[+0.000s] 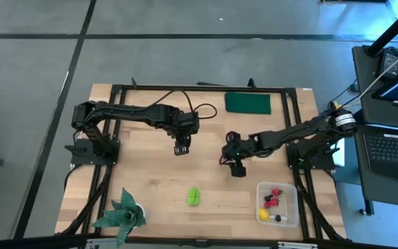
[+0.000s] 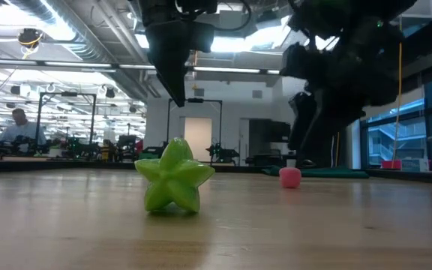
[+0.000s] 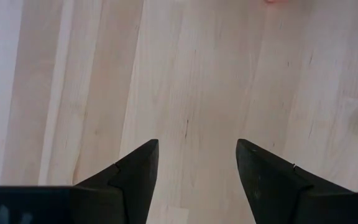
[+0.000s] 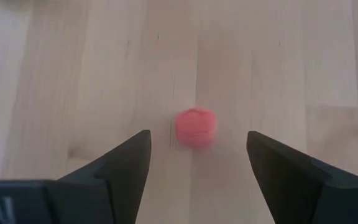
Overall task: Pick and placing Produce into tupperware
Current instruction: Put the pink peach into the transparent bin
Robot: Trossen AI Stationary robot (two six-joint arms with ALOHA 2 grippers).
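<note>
1. Right pincer (image 4: 197,165) over the bare table (image 1: 150,187), well to the inner side of the tupperware (image 1: 277,205); fingers (image 4: 126,168) spread apart, nothing between them.
2. Small red berry (image 4: 195,127) lying on the wood just ahead of those open fingers, touching neither; seen in the low view as a pink ball (image 2: 289,177) resting on the table below the right arm.
3. Left pincer (image 3: 197,171) farther from the tupperware, hanging above bare wood near the table's middle; fingers (image 3: 135,174) likewise parted, empty, touching nothing.
4. Bright green ridged piece (image 1: 194,196) alone on the table, apart from both pincers, between the tupperware and the potted plant (image 1: 121,214); star-shaped from the low view (image 2: 173,177).
5. Tupperware at the table's front corner on the right arm's side, holding a yellow lemon-like fruit (image 1: 263,215), several red berries (image 1: 271,198) and tiny dark berries (image 1: 278,218).
6. Flat dark green rectangle (image 1: 247,102) at the far edge of the table, well away from the tupperware.
7. Person (image 2: 13,127) seated far back in the room, in the low view.
</note>
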